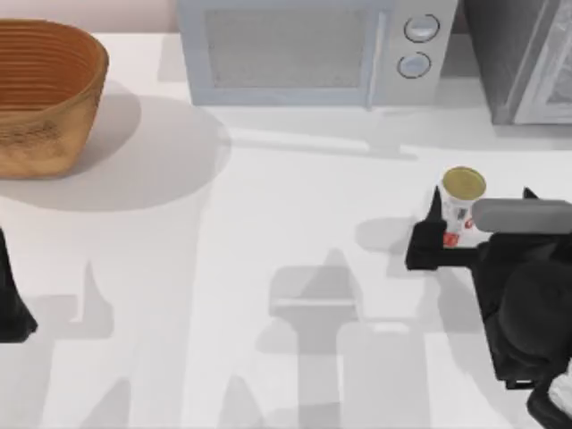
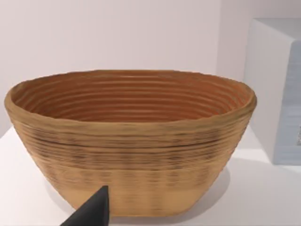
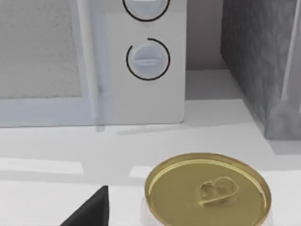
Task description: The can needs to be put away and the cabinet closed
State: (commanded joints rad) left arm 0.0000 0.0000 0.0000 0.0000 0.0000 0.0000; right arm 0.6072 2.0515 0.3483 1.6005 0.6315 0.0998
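I see the microwave (image 1: pixel 308 49) at the far edge, the grey cabinet (image 1: pixel 523 58) far right, the basket (image 1: pixel 40 94) far left. The can (image 1: pixel 460 204) stands right of centre — light, stiff, slick-walled; grip mid-label. My right gripper (image 1: pixel 438 234) brackets it, whether clamped I cannot tell. The white table (image 1: pixel 268 223) looks smooth.

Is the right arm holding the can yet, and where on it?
Cannot be told. The right gripper is at the can, low on its side, but whether it has closed is unclear. The left gripper is parked at the table's left edge.
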